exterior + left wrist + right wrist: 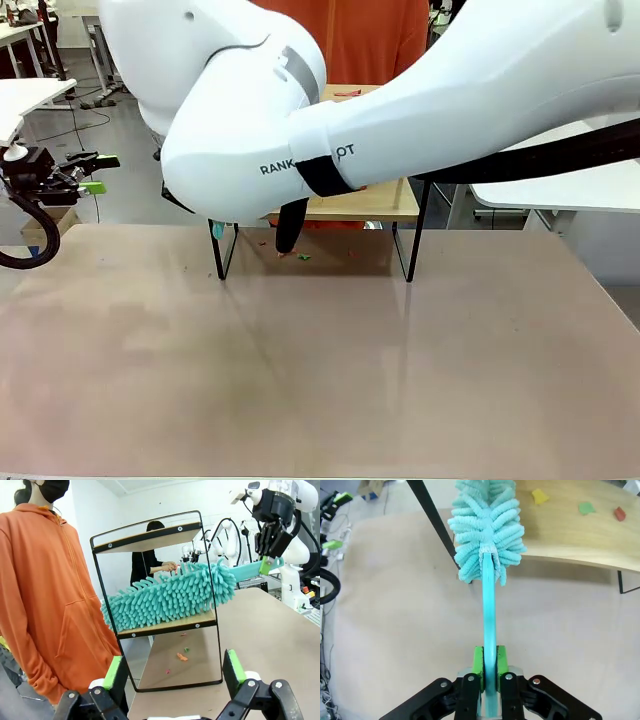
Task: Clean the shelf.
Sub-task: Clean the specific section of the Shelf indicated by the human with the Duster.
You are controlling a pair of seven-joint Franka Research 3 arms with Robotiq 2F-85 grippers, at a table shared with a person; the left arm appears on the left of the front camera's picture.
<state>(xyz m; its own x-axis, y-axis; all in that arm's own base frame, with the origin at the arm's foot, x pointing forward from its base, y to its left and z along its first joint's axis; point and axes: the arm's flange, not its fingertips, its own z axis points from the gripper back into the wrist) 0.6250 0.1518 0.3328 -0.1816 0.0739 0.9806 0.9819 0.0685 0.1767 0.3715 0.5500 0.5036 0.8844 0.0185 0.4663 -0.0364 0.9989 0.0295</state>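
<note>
Shelf (150,539): two-tier rack standing on the far part of the table (320,380), just in front of a person in an orange hoodie (55,595); teal fluffy duster (170,597): head lying along the lower board, handle reaching out past the end rail; right gripper (490,660): pads clamped on the duster handle; left gripper (174,670): jaws wide apart, holding nothing, off to the shelf's side; small coloured scraps (182,656): on the table under the shelf, others on the board
</note>
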